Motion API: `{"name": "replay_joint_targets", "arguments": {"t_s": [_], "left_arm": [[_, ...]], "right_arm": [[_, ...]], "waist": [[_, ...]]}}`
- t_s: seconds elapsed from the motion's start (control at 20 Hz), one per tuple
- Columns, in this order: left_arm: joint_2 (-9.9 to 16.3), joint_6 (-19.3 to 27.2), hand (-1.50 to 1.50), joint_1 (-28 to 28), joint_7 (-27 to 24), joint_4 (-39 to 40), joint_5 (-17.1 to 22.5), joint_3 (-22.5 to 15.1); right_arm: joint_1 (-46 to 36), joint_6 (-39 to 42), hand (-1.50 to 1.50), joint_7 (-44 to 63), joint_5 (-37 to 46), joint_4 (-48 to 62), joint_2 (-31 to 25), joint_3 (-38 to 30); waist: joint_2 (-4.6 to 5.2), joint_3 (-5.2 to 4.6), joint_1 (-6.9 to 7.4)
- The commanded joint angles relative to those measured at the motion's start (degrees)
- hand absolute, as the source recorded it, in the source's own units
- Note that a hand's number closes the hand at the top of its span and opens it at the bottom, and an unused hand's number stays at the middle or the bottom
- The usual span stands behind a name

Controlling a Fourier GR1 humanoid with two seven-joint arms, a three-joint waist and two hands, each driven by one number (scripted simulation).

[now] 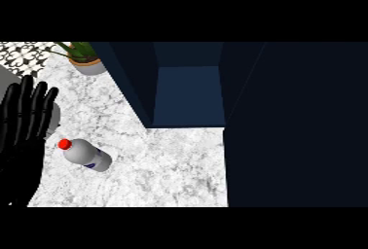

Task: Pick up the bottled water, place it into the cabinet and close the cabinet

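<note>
The bottled water (87,155) lies on its side on the marble counter (173,165), a grey bottle with a red cap pointing left. My left hand (23,116) shows at the left edge, open with fingers straight up, just left of the bottle and apart from it. The dark blue cabinet (188,95) stands at the back with its door (298,124) swung open on the right, showing an empty lit shelf inside. My right hand does not show in the head view.
A potted plant (84,59) stands at the counter's back left, next to the cabinet's left wall. Patterned tiles (25,53) run along the far left. The open door covers the counter's right side.
</note>
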Motion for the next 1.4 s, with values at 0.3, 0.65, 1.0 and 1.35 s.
{"name": "replay_joint_targets", "arguments": {"t_s": [0.3, 0.65, 1.0, 1.35], "left_arm": [[8.8, -27.2, -1.5, 3.4, 2.2, 7.0, 32.8, -1.6], [24.4, -39.5, -1.5, 7.2, 8.9, 13.1, 61.2, 9.0], [43.0, -44.9, -1.5, 10.9, 17.7, 16.6, 87.8, 17.6], [46.3, -45.4, -1.5, 14.5, 23.3, 17.1, 96.7, 21.8]], "right_arm": [[2.5, 2.7, -1.5, 1.6, -1.8, -2.2, 1.5, 5.9], [9.2, 4.2, -1.5, 8.5, -3.5, -14.4, -0.2, 9.8], [12.1, 0.9, -1.5, 16.7, -1.0, -24.6, 0.6, 13.8], [10.2, -1.6, -1.5, 24.6, -0.8, -31.0, 0.5, 15.4]], "waist": [[0.87, -0.21, 0.46], [-0.09, -0.06, 0.03], [0.09, 0.1, 1.34], [0.18, 0.14, 1.31]]}}
